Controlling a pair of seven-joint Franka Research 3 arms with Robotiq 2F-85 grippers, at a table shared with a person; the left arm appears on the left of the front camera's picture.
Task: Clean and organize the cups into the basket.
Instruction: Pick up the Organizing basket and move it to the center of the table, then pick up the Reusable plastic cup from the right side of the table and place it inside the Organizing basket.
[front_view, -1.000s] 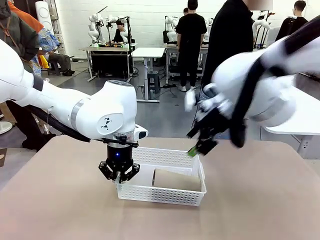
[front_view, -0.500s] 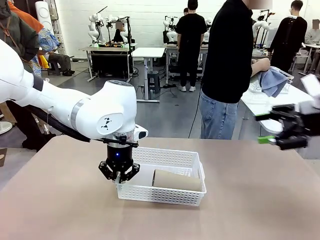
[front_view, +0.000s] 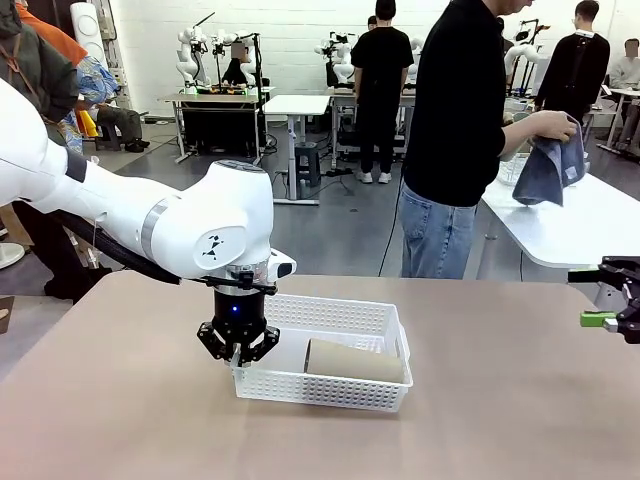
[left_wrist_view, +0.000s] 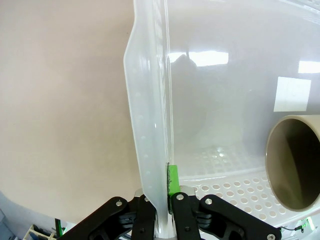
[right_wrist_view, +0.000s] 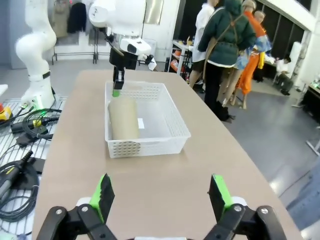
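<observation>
Tan cup lies on its side in the white lattice basket, along the long wall nearest the robot. Its open mouth faces the left pincer, just beside it and not touching, on the side toward the right pincer. A white label sits on the basket floor beside the cup's body. The left pincer points straight down and is clamped narrow on the rim of the basket's short end wall. One green pad presses the inside face, the other finger sits outside. The basket rests flat on the tan tabletop. The right pincer is well apart from the basket, out at the tabletop's right edge, jaws wide with nothing between them. Past the far edge from both pincers a person stands turned toward a white side table, holding a blue-grey cloth.
</observation>
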